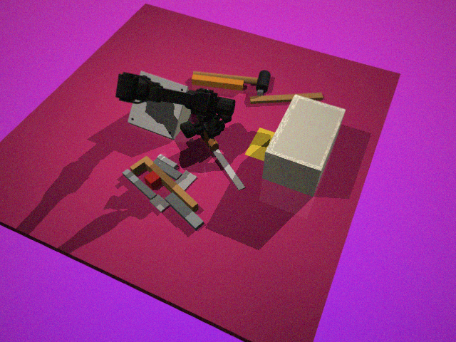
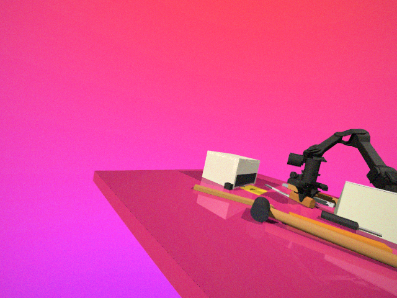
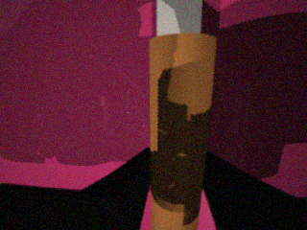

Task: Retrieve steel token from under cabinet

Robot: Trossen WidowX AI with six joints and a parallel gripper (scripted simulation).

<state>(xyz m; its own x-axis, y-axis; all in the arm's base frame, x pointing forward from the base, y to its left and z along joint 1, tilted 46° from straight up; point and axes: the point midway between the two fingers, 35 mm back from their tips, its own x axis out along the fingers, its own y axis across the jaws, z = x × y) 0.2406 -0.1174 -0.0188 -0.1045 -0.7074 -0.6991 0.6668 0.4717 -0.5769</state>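
My gripper (image 1: 204, 133) (image 2: 302, 198) (image 3: 175, 154) is shut on the wooden handle (image 1: 212, 144) (image 3: 184, 91) of a flat tool. Its long steel blade (image 1: 230, 169) (image 2: 277, 190) (image 3: 189, 19) points away from the fingers, toward the table in front of the cabinet's near side. The tool's height over the table is hard to tell. The cream cabinet (image 1: 309, 132) (image 2: 219, 166) has a dark low opening (image 2: 245, 180) in its front. The yellow marked area (image 1: 253, 150) (image 2: 260, 191) lies before that opening, partly in shadow. I cannot make out the token in any view.
A wooden L-shaped piece (image 1: 184, 196), grey bars (image 1: 142, 185) and a red block (image 1: 153, 179) lie near the blade. A pale panel (image 1: 137, 117) (image 2: 365, 208) stands by the arm. A mallet (image 1: 263, 81) (image 2: 260, 208), orange bar (image 1: 217, 81), wooden stick (image 1: 287, 97) (image 2: 224, 195) and screwdriver (image 2: 339, 220) lie beyond.
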